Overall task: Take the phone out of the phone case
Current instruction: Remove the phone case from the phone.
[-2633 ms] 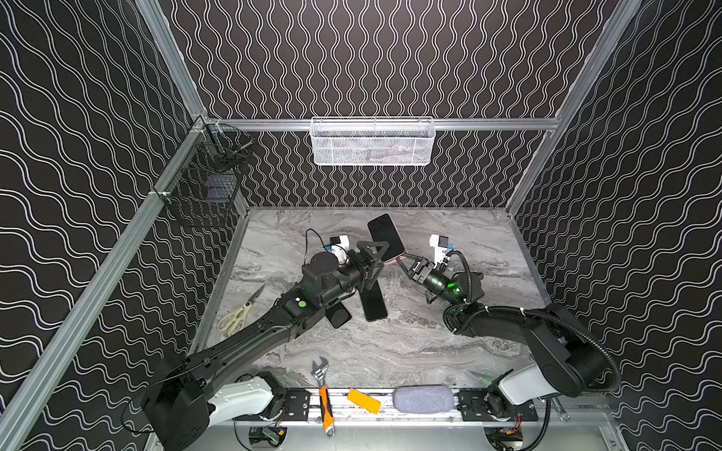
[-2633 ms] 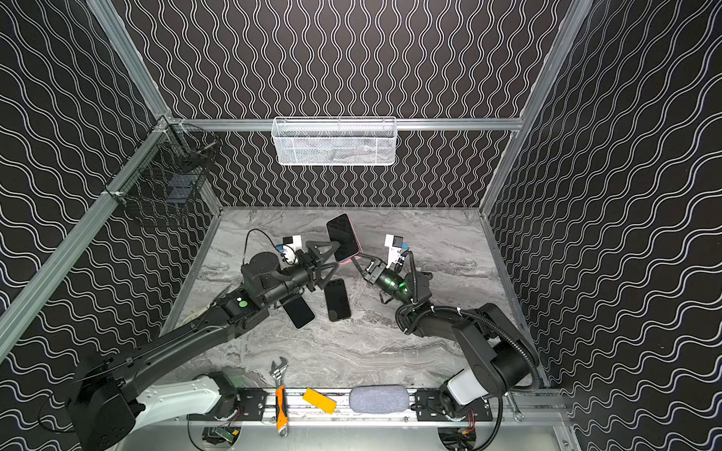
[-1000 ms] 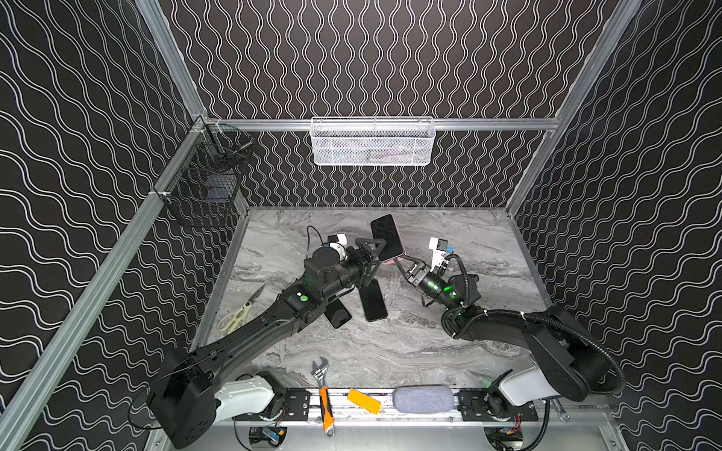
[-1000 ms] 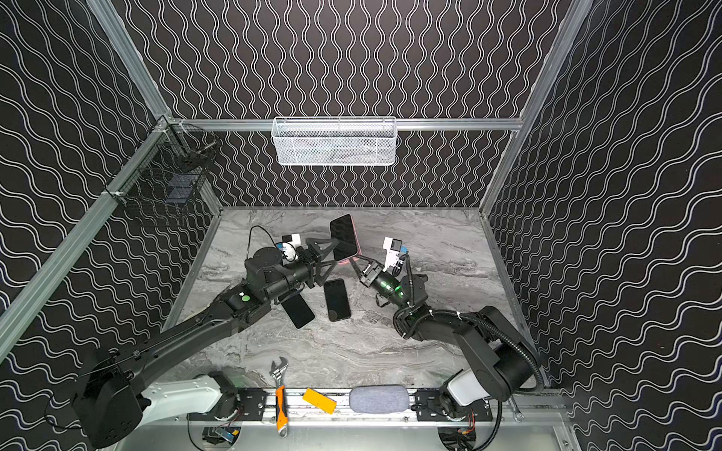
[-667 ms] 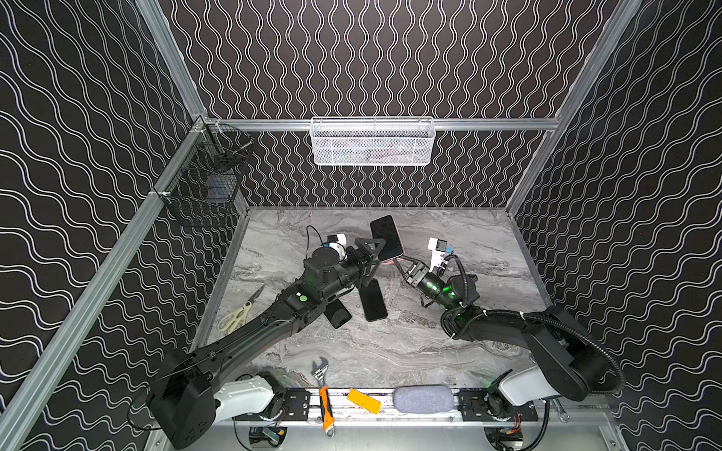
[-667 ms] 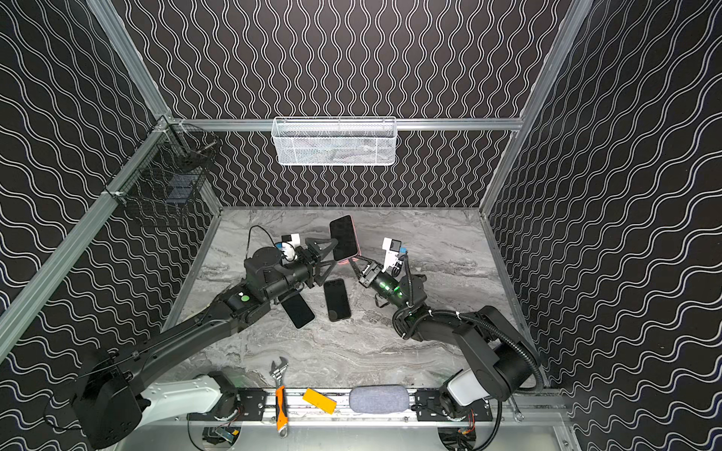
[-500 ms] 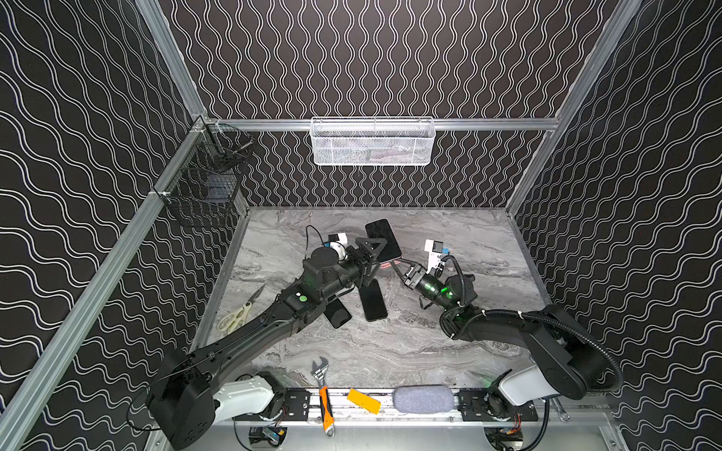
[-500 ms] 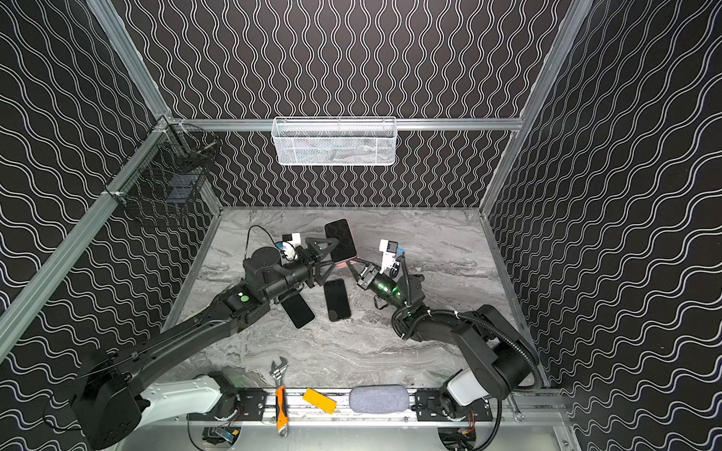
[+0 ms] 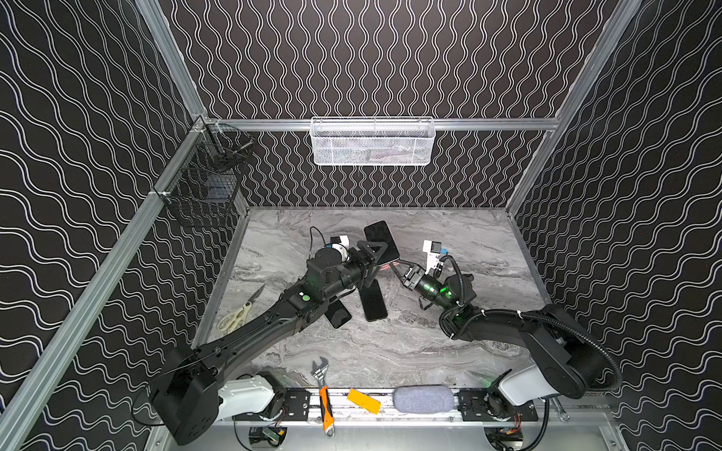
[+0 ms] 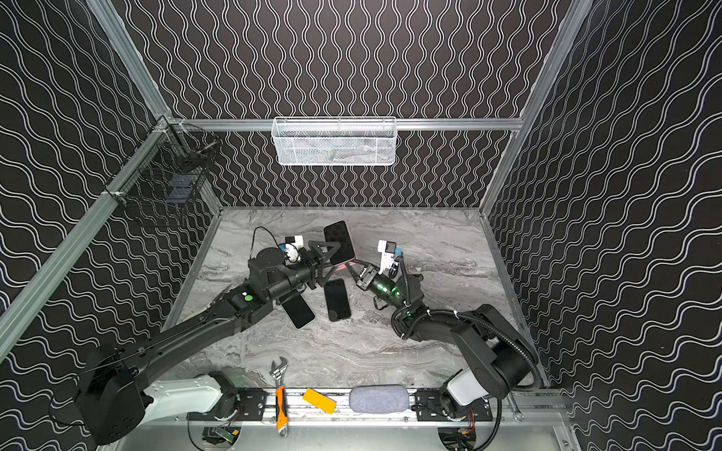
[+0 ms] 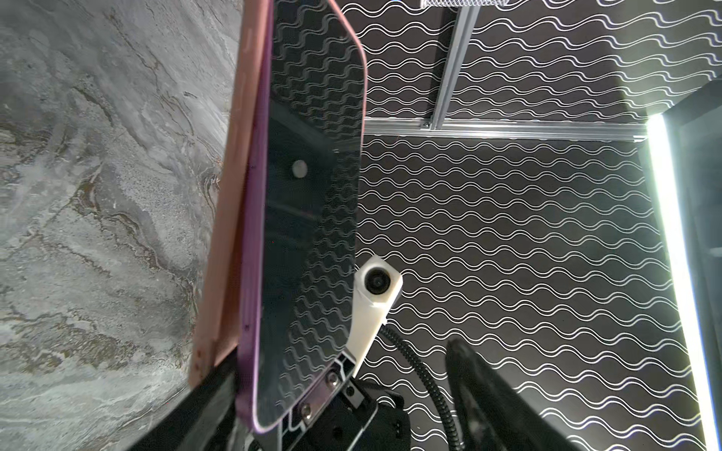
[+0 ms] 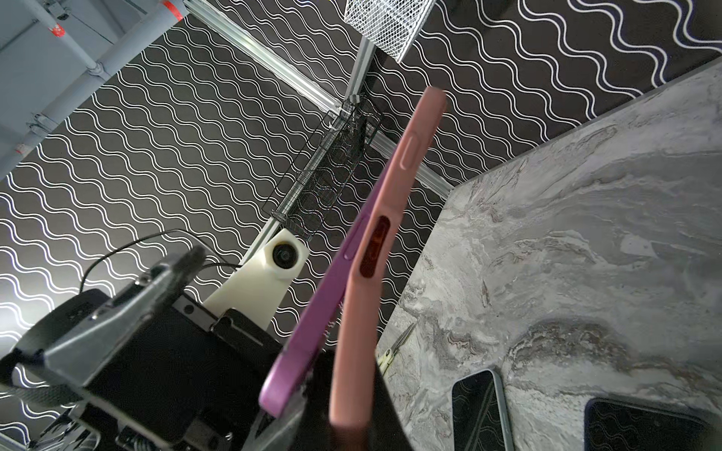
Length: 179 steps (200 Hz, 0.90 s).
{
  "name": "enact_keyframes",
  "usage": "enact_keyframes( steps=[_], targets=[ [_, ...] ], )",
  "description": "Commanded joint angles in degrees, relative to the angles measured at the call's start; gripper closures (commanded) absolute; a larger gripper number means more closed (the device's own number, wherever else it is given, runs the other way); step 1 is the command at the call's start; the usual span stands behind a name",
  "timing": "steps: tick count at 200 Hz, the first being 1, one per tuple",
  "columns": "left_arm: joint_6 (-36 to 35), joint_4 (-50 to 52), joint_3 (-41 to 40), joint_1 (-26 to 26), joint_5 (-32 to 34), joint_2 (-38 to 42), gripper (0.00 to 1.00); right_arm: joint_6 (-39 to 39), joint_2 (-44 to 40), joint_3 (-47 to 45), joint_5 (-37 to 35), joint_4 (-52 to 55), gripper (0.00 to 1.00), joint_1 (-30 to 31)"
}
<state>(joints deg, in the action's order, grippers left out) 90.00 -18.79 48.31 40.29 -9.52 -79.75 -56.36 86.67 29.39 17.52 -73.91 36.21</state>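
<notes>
phone [image 9: 381,240] is hanging tilted above the tabletop [image 9: 449,343] in both top views, dark screen facing up, between your two arms. your left pincer [image 9: 377,264] is reaching in from the left with its jaws standing apart around the phone. in the left wrist view one finger [image 11: 480,390] is sitting well clear of the screen, while the other is running in behind the pink phone case [image 11: 228,195]; contact there cannot be confirmed. your right pincer [image 9: 395,265] is meeting the near end of the phone case with its jaws drawn together on that end. in the right wrist view the purple body of the phone is parting from the phone case at the gripped end and is sitting inside it toward the far end. a dark handset [image 9: 373,300] and a second handset [image 9: 338,314] are lying flat on the tabletop, just on the robot's side of the pincers and apart from each other. the second handset is lying partly under your left arm.
</notes>
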Motion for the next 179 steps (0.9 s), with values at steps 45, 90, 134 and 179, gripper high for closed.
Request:
enact_keyframes(
  steps=[45, 90, 134, 179],
  targets=[
    [-0.8, -4.9, 0.1, -0.6, 0.3, -0.5, 0.44, 0.7, -1.6, 0.4, 1.1, -1.4, 0.96, 0.3],
    [-1.1, -5.1, 0.4, -1.2, 0.0, -1.3, 0.55, 0.5, -2.3, -0.5, 0.8, -2.0, 0.96, 0.4],
    [-1.0, -5.3, 0.4, -1.3, 0.2, -1.7, 0.64, 0.9, -3.4, -0.8, 0.6, -1.4, 0.96, 0.5],
    [-0.9, -5.3, -0.2, -1.6, 0.6, -1.5, 0.72, 0.7, -3.2, -0.8, 0.8, -1.5, 0.96, 0.7]
  ],
)
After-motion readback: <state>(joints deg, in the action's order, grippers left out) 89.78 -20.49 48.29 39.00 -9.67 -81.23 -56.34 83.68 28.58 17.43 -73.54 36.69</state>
